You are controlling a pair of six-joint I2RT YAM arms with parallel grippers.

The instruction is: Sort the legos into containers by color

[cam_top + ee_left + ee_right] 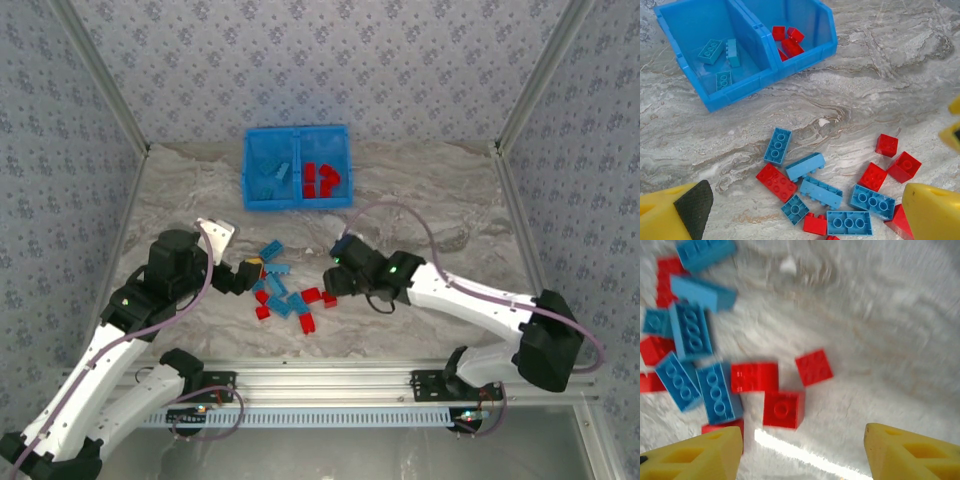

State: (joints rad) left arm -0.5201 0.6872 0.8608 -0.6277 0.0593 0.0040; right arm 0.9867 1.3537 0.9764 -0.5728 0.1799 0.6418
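Red and light blue legos (285, 295) lie in a loose pile on the marble table between my grippers. The blue bin (248, 170) stands at the back; its left container holds blue bricks (272, 172), its right container red bricks (322, 180). My left gripper (240, 275) hangs open at the pile's left edge, over a blue brick (821, 192) and a red brick (775, 181). My right gripper (335, 280) is open at the pile's right edge, nothing between its fingers (695, 455). A red brick (782, 410) lies just ahead of them.
The bin (762, 45) shows its divider wall in the left wrist view. An aluminium rail (330, 375) runs along the near table edge. Patterned walls and metal posts (100, 90) close in the sides. A purple cable (400, 212) loops above the right arm.
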